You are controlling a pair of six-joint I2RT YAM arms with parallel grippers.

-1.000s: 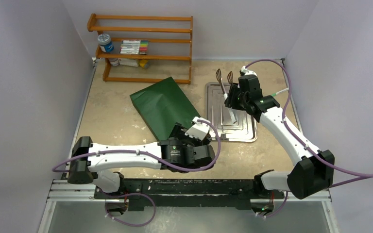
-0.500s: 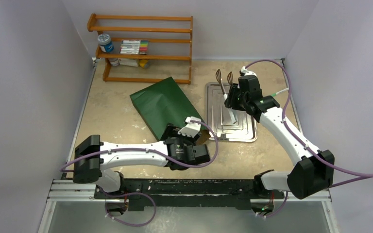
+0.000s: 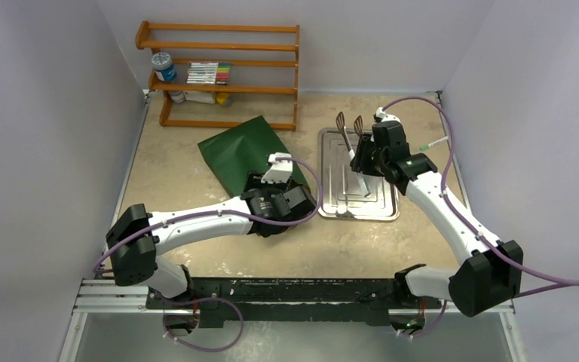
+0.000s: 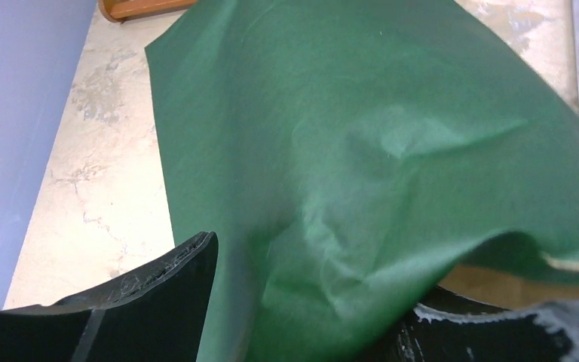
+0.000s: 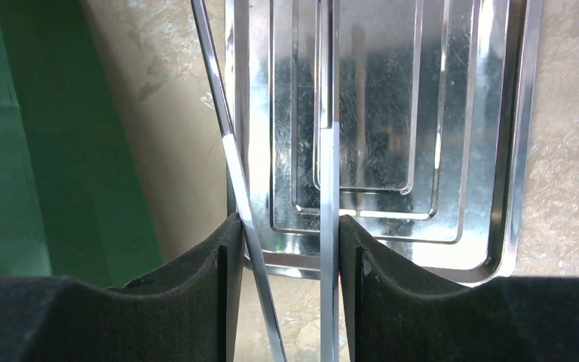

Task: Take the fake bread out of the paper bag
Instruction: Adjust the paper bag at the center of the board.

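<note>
The dark green paper bag point(image 3: 234, 154) lies flat on the table, its mouth toward me. My left gripper point(image 3: 265, 188) is at that mouth. In the left wrist view the bag's upper wall point(image 4: 362, 128) drapes between the jaws, over the right finger point(image 4: 497, 332), with the brown inside point(image 4: 497, 275) showing. The left gripper point(image 4: 301, 302) still has its jaws apart. The fake bread is hidden. My right gripper point(image 3: 362, 154) is shut on the metal tongs point(image 3: 350, 139) above the tray; both tong blades point(image 5: 330, 173) sit squeezed between its fingers point(image 5: 286, 226).
A silver metal tray point(image 3: 381, 207) lies right of the bag, its rim point(image 5: 490, 151) below the right gripper. A wooden shelf point(image 3: 219, 75) with a jar and markers stands at the back left. Walls close both sides.
My left arm has swung left and away from me, onto the bag's mouth, and its jaws have narrowed. The bag has been nudged back and left. The right arm has barely moved.
</note>
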